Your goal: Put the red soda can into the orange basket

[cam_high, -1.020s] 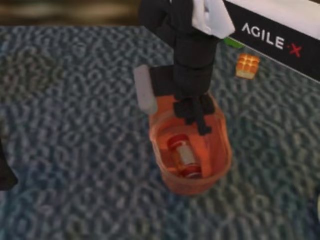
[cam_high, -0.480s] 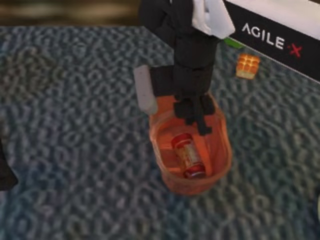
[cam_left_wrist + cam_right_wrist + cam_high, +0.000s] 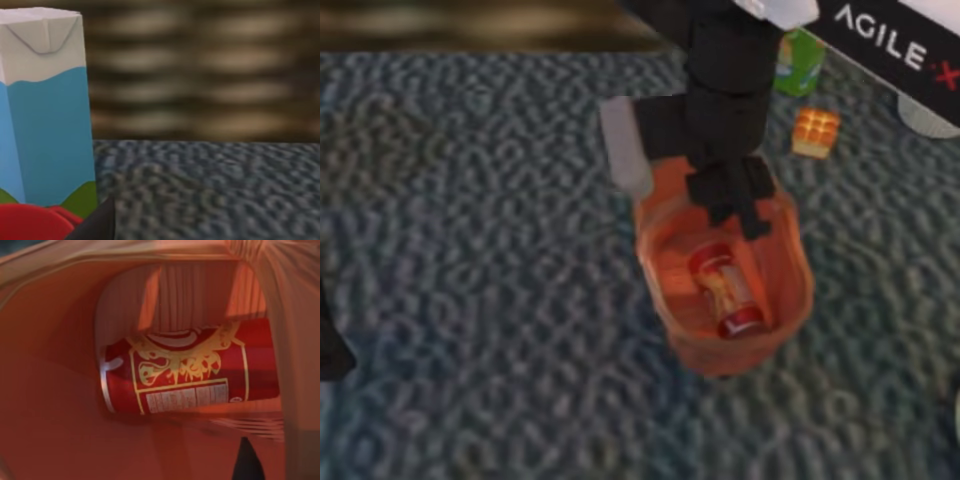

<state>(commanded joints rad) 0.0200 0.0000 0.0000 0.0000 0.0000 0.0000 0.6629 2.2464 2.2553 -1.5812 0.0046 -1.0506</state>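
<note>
The small red soda can with the cream-yellow label patch [image 3: 727, 292] is lying on its side on the floor of the oval orange plastic basket [image 3: 790, 300], near the middle of the table in the top view, its long axis running roughly along the basket's length. My right wrist camera is basically staring into the basket [image 3: 60, 405]: the can [image 3: 190, 372] fills the middle, label up, ribbed orange floor behind it.

My right gripper [image 3: 735, 205] sits over the far end of the basket, above the can and not touching it. Its fingers are closed on the basket's far rim, though the arm hides them from above. The basket's pinched and moves along with the gripper.

Left arm [image 3: 330, 340] is parked at the left edge of the table. All its wrist camera shows is a white and blue carton [image 3: 45, 110] with something red and rounded [image 3: 30, 222] in front of it, so no read on that gripper.

Past the basket there's a small orange-yellow gridded block [image 3: 816, 132] and a green container [image 3: 800, 62] partly under the arm, both on the blue-grey patterned tabletop [image 3: 470, 250].
</note>
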